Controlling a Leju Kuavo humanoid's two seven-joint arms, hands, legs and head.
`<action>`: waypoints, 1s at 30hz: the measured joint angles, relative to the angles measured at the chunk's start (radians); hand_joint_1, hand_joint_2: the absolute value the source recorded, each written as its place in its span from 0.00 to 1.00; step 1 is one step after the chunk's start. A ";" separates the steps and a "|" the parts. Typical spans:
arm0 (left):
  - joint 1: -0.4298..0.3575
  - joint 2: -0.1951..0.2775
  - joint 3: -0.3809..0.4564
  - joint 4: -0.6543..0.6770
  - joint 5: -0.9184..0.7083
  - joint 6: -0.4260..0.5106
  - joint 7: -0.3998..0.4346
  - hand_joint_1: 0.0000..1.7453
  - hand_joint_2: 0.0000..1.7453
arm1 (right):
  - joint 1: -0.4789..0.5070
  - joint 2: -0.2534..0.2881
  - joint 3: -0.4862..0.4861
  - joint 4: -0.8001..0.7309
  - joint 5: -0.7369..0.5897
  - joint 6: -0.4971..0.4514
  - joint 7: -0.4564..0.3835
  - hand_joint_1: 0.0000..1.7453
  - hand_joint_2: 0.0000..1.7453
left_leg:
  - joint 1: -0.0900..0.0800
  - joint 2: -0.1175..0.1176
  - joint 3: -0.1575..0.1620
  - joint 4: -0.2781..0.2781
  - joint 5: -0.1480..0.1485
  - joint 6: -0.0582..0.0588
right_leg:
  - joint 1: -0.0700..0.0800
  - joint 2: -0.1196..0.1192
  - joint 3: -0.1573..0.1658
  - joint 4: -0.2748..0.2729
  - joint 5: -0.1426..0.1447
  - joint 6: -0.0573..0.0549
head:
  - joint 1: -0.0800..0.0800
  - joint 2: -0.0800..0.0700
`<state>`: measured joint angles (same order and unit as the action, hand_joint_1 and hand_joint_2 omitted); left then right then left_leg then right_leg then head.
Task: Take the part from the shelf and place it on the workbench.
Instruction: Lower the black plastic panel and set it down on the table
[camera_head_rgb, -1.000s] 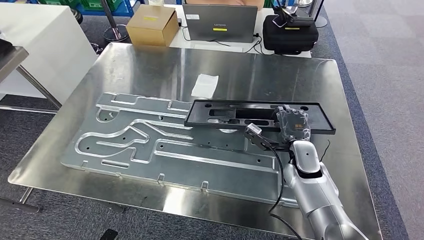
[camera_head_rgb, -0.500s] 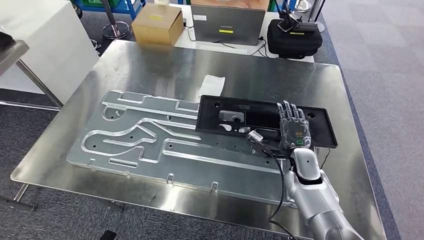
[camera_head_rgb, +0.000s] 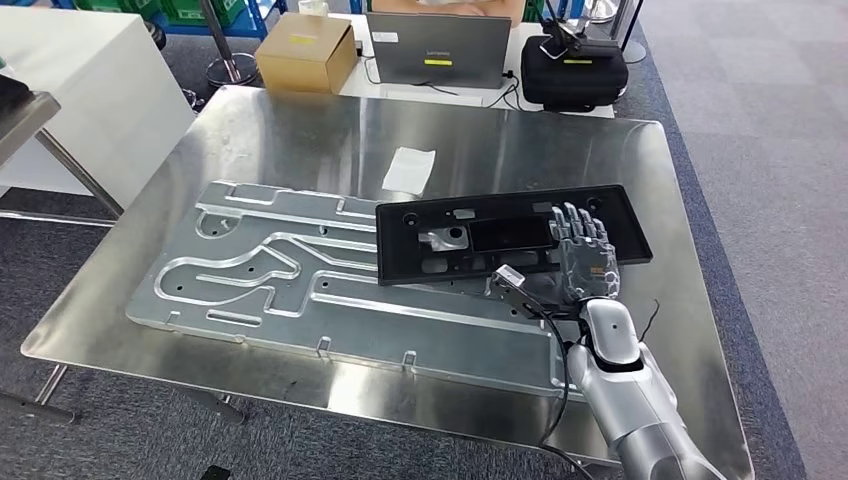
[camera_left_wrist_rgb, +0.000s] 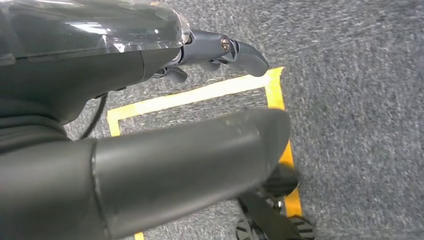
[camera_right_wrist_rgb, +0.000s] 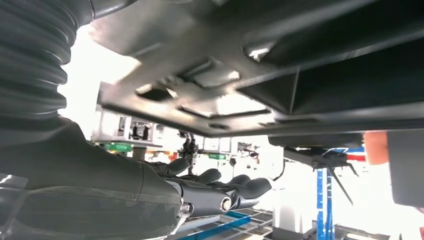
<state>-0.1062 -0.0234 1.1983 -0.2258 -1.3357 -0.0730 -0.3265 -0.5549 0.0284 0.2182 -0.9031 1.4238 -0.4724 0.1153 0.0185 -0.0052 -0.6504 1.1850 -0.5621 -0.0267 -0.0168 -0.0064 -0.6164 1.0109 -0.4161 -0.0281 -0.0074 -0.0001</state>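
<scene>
Right robot hand (camera_head_rgb: 585, 255) lies over the near right portion of the black part (camera_head_rgb: 500, 240), fingers spread flat and extended along its top face; it looks released, resting on or hovering just above the part rather than grasping, though contact cannot be confirmed from the head view. Black part sits on the desk (camera_head_rgb: 300, 130), its left half overlapping the large machined aluminium plate (camera_head_rgb: 300, 290) and its right half over bare steel, so it appears to rest partly propped rather than flat. Right wrist view shows the part's top face (camera_right_wrist_rgb: 260, 65) close below the fingers (camera_right_wrist_rgb: 235, 192), which are apart with nothing between them. Left robot hand (camera_left_wrist_rgb: 150, 165) hangs over carpet and yellow floor tape, fingers loosely curled, holding nothing visible. Risks, as judgement: if the fingers catch a cut-out or the rim on withdrawal, the part could be dragged or flipped off the plate edge. Uneven support could let it rock or slide toward the desk's right edge. White paper slip (camera_head_rgb: 410, 170) lies just beyond the part, touching nothing.
</scene>
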 joint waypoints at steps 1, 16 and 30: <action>0.001 0.000 0.000 0.000 0.001 0.000 0.000 0.00 0.00 | 0.002 0.000 0.000 -0.001 0.001 0.000 0.000 0.00 1.00 | 0.001 0.000 -0.019 0.064 -0.036 -0.003 | 0.000 -0.002 -0.009 0.001 0.007 0.000 | -0.002 0.000; 0.001 0.000 0.002 0.001 0.014 -0.003 0.000 0.00 0.00 | 0.024 -0.010 -0.001 -0.016 0.008 -0.005 0.004 0.00 1.00 | -0.003 0.012 0.089 -0.169 0.110 0.057 | -0.005 0.005 -0.128 0.201 -0.114 0.066 | 0.009 0.000; 0.005 -0.007 0.009 0.005 0.017 -0.009 0.005 0.00 0.00 | 0.060 -0.004 -0.004 -0.052 0.005 -0.027 -0.018 0.00 0.00 | -0.016 0.006 -0.026 -0.077 0.080 0.015 | 0.022 -0.008 0.078 -0.045 -0.030 -0.013 | 0.009 0.000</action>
<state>-0.1009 -0.0304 1.2070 -0.2212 -1.3187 -0.0815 -0.3220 -0.4946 0.0239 0.2146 -0.9550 1.4284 -0.4994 0.0977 0.0024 0.0009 -0.6765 1.1085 -0.4825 -0.0122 0.0047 -0.0142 -0.5387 0.9659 -0.4458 -0.0406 0.0019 -0.0001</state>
